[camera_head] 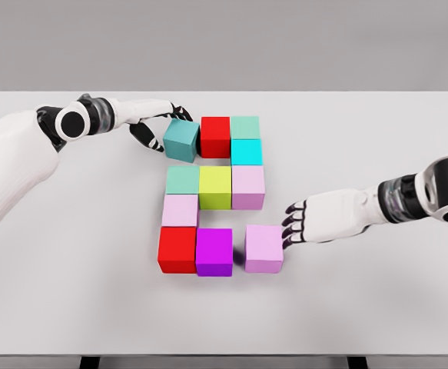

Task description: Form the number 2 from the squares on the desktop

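head view, left hand [162, 123]: upper centre, fingers grasping the teal cube [180, 140]
right hand [299, 221]: lower right, fingers relaxed, touching the pink cube [263, 247]

front: bare table [93, 307] | centre: block cluster [215, 188] obstructs | gap: magenta–pink cube [263, 248]

Bright, even, and soft overall, lit from above with no harsh source. Faint, short shadows only, tucked under the blocks [208, 192] and under the right robot hand [294, 223] on the pale counter [362, 138]. No glare or hot spots, though the white arms nearly blend into the counter. Saturated, flat colour on the block faces, tops lighter than fronts. Slightly soft, smeared rendering at fingers and arm joints. No visible bending at the edges. Plain grey background, evenly toned.
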You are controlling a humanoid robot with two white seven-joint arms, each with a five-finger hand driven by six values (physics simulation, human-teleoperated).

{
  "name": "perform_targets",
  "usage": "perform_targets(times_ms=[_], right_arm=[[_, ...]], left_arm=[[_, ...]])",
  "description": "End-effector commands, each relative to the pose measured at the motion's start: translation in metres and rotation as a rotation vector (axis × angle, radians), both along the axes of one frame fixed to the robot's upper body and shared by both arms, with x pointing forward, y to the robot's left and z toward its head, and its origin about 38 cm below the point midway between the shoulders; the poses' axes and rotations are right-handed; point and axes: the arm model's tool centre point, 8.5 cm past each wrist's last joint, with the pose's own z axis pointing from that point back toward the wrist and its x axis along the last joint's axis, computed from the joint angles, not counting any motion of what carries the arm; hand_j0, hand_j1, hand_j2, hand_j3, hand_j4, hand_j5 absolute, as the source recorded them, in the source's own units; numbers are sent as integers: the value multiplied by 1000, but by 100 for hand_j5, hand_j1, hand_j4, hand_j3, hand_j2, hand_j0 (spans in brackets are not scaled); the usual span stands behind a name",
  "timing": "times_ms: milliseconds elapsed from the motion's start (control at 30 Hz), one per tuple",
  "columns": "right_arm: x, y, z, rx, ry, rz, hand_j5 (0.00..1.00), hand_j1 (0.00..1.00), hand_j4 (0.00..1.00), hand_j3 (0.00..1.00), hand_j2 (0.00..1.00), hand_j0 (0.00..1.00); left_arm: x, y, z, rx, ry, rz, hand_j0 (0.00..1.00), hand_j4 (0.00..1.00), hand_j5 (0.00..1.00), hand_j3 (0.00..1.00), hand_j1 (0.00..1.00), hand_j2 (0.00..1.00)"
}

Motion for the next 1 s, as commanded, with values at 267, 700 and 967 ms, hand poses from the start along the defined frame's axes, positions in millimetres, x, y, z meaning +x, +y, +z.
perform_targets(times_ms=[267,700,967], right_arm=[[-4,15,-6,1,20,41,100,100,100,100,100,100],[2,-1,5,-21,-8,7,100,100,100,100,100,100],[1,5,5,-1,7,15,100,100,100,100,100,100]], left_arm=[[2,3,-3,-57,31,31,67,67,67,67,67,67],[4,47,10,-126,36,96,73,73,73,73,73,73],[-17,111,46,-174,-54,-1,100,100,100,100,100,100]])
